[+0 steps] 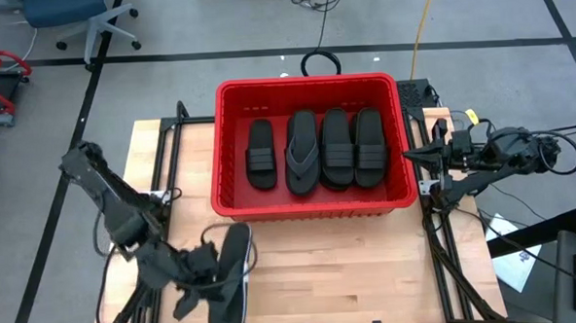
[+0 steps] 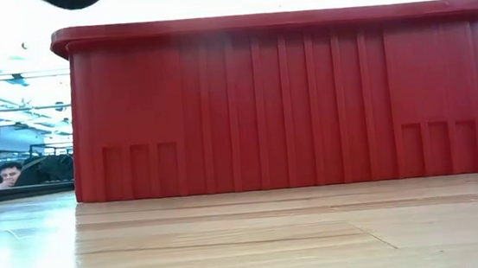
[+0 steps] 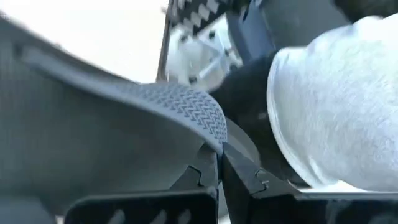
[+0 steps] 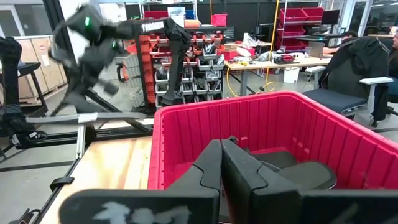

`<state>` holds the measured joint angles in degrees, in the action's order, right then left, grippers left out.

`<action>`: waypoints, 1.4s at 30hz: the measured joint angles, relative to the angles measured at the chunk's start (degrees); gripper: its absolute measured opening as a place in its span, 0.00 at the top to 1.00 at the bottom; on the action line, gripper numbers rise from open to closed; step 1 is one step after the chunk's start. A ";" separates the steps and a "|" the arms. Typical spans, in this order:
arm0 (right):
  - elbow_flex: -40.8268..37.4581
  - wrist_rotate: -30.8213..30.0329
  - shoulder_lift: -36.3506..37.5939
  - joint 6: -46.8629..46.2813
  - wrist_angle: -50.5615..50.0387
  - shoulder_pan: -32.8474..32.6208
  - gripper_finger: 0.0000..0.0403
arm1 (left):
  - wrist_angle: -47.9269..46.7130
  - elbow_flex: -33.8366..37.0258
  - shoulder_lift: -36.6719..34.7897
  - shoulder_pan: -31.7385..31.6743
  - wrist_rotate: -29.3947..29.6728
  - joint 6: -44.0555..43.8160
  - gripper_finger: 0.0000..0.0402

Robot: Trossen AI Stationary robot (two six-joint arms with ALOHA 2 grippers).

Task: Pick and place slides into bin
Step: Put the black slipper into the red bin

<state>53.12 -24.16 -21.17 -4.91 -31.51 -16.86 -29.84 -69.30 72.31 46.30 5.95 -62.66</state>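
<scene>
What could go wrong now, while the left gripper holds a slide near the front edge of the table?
1. The left gripper pinches the slide only at its thin edge, so the slide may twist or slip out during the lift.
2. The bin already holds four slides side by side. A fifth may land on top of them, or catch on the near wall.
3. The right gripper waits, shut, close to the bin's right rim, so a wide swing could meet it.
</scene>
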 joint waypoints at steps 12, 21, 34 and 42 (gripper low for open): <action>0.00 0.00 0.00 -0.16 0.00 0.00 1.00 | -30.93 -32.27 -0.07 -18.64 10.85 31.79 1.00; 0.00 0.02 0.00 2.49 -0.02 0.02 1.00 | -36.51 -38.97 1.97 -46.57 -1.46 50.01 1.00; 0.00 -0.04 0.00 2.73 -0.02 0.02 1.00 | -43.83 -38.97 21.15 -69.57 -22.50 72.69 1.00; 0.00 -0.04 -0.02 2.99 -0.02 0.02 1.00 | -44.40 -38.88 31.47 -72.12 -28.63 77.99 1.00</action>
<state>53.12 -24.21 -21.19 -1.92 -31.53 -16.84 -74.24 -108.18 103.78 -25.81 -22.68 15.33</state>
